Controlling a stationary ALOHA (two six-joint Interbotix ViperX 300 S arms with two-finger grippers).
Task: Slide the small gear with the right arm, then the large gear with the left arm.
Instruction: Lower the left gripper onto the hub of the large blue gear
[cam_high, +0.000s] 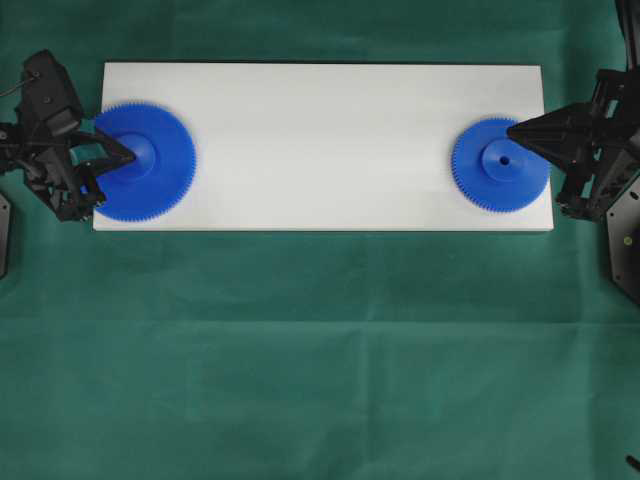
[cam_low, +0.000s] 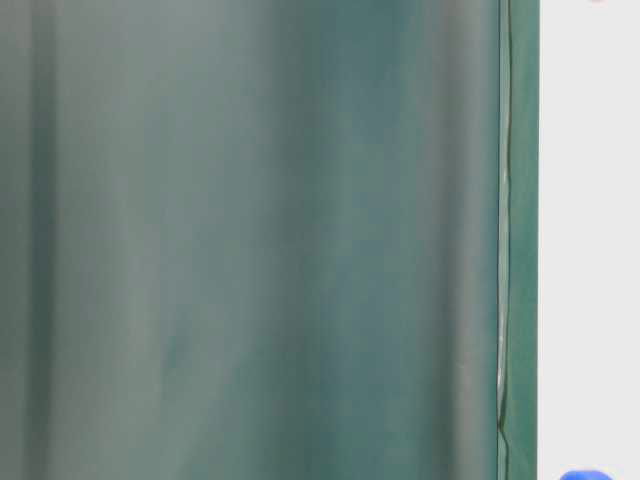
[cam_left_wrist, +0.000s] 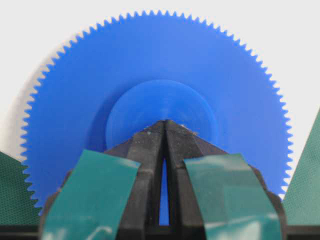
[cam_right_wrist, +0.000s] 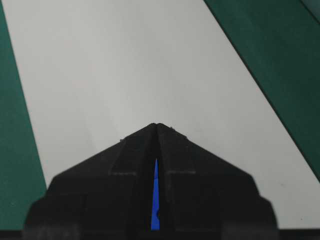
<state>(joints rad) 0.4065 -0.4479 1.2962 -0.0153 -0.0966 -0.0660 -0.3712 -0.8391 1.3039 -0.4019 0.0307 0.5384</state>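
Observation:
The large gear (cam_high: 160, 165), blue with a raised hub, lies at the left end of the white board (cam_high: 320, 140). My left gripper (cam_high: 133, 157) is shut, and its joined tips rest at the hub. In the left wrist view the left gripper (cam_left_wrist: 165, 121) points onto the hub of the large gear (cam_left_wrist: 155, 55), with teal tape on both fingers. The small gear (cam_high: 490, 185) lies at the board's right end. My right gripper (cam_high: 510, 128) is shut over its far part, beside the hub; contact is unclear. In the right wrist view a sliver of the small gear (cam_right_wrist: 155, 200) shows behind the right gripper (cam_right_wrist: 156, 125).
Green cloth (cam_high: 320, 350) covers the table around the board. The board's long middle stretch (cam_right_wrist: 125, 65) lies bare between the two gears. The table-level view has a green backdrop (cam_low: 250, 240) and a blue bit of a gear (cam_low: 585, 476) at the board.

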